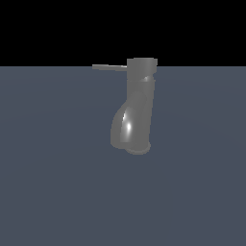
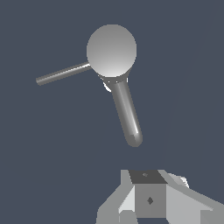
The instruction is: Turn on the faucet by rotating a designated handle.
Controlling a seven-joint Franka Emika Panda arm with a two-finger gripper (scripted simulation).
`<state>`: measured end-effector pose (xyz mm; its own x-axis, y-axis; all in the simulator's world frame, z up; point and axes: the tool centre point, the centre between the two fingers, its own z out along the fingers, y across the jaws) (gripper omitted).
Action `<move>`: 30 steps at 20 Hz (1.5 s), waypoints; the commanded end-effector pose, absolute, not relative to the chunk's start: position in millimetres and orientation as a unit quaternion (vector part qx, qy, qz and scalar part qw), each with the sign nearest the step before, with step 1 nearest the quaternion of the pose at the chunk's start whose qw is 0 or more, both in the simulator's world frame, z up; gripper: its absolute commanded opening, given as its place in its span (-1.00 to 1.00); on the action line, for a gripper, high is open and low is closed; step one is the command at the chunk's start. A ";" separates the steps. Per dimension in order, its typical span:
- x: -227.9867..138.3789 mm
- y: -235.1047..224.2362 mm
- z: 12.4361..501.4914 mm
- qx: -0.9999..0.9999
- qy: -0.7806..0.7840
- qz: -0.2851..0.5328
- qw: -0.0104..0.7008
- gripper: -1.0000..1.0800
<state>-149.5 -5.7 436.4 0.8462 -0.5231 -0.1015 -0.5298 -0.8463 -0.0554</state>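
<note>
A glossy grey faucet [image 1: 134,113] stands upright, mid-scene, on a slate floor [image 1: 53,192]. Its thin handle [image 1: 109,67] juts from the top cap toward nine o'clock, exposed for a sideways push. The gripper [image 2: 149,197] hovers overhead, touching nothing; I cannot tell its finger spacing

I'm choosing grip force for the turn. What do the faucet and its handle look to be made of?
Faucet: apparently polished grey metal, given the bright highlight on its bulging lower end. Handle: a thin rod in the same grey, probably metal too, with a duller sheen. Being a render, that is only appearance.
</note>
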 end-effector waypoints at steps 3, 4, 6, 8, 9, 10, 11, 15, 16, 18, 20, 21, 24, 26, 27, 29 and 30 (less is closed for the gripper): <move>-129.1 -1.5 427.9 -0.943 0.328 0.044 0.041 -1.00; -124.6 -0.5 425.9 -0.939 0.340 0.044 0.041 -1.00; -115.8 1.5 421.6 -0.930 0.363 0.045 0.041 -1.00; -107.0 3.5 417.2 -0.921 0.386 0.046 0.040 -1.00; -102.7 4.5 414.9 -0.916 0.397 0.046 0.040 -1.00; -98.3 5.6 412.5 -0.911 0.409 0.046 0.039 -1.00; -94.0 6.7 410.1 -0.905 0.420 0.046 0.039 -1.00; -76.9 11.1 399.9 -0.883 0.465 0.047 0.036 -1.00; -72.6 12.2 397.3 -0.877 0.476 0.047 0.035 -1.00; -64.3 14.6 391.8 -0.865 0.498 0.047 0.033 -1.00; -56.0 17.0 386.2 -0.853 0.520 0.046 0.031 -1.00; -51.9 18.2 383.3 -0.846 0.530 0.046 0.030 -1.00; -39.8 21.9 374.4 -0.826 0.562 0.044 0.027 -1.00; -31.8 24.5 368.3 -0.811 0.582 0.043 0.025 -1.00; -27.9 25.8 365.2 -0.804 0.592 0.042 0.024 -1.00; -20.1 28.4 358.9 -0.789 0.612 0.040 0.021 -1.00; -16.3 29.8 355.6 -0.782 0.622 0.039 0.020 -1.00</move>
